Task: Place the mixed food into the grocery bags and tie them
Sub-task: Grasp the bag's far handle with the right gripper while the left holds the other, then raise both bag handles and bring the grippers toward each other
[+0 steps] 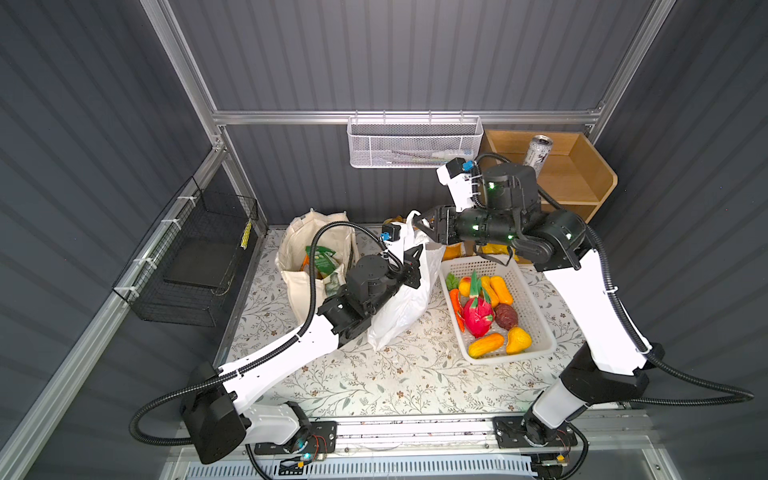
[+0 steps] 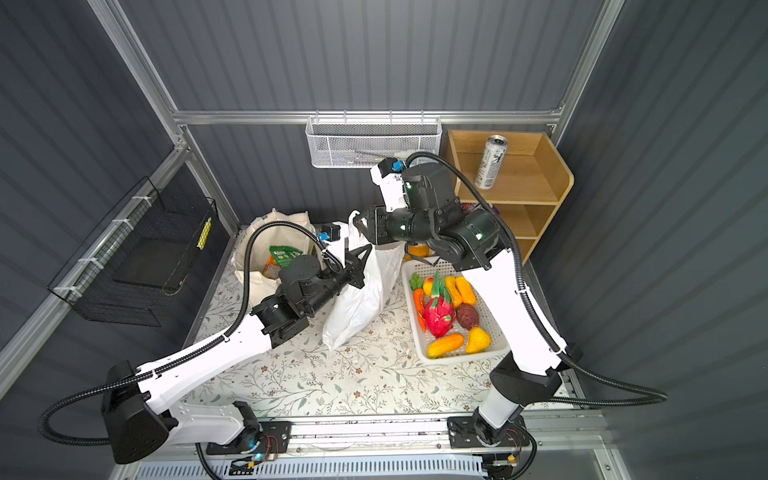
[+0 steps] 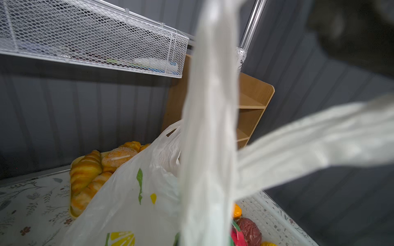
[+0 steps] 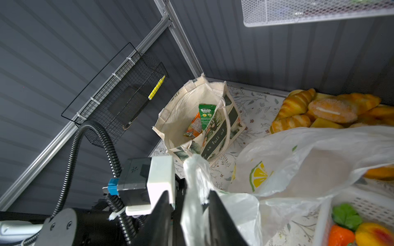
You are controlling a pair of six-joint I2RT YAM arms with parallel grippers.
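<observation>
In both top views the thin white lemon-printed plastic bag [image 1: 403, 307] [image 2: 357, 303] stands mid-counter. From its foot, bare cloth of the flower-patterned counter [image 1: 374, 382] runs to the 6 o'clock edge between the 2 arm bases. The left pincer [image 1: 415, 255] [image 2: 362, 257] is clamped on the bag's top. The right pincer [image 1: 420, 222] [image 2: 360, 222] sits just beyond it toward 12 o'clock, by a handle loop. A cream canvas tote [image 1: 293, 274] [image 2: 253, 257] stands open at 10 o'clock near the back corner. A white perforated plastic basket [image 1: 540, 320] of toy produce lies just beside the bag, near the 3 o'clock edge. Only these views show the tall silver-and-black drink can [image 1: 538, 156] [image 2: 490, 162], upright on the top level of the wooden shelf unit [image 1: 582, 174] at 1 o'clock.

In the left wrist view 1 blurred handle strip fills the middle and hides the fingers. A 2nd strip stretches away sideways. The bag's lemon print and the golden bread rolls [image 3: 85, 170] behind it show plainly.

In the right wrist view the right pincer's 2 black fingers [image 4: 223, 221] stand apart with a twisted handle strand between them. Inside the tote lie a green packet [image 4: 207, 116] and an orange packet [image 4: 195, 127].
</observation>
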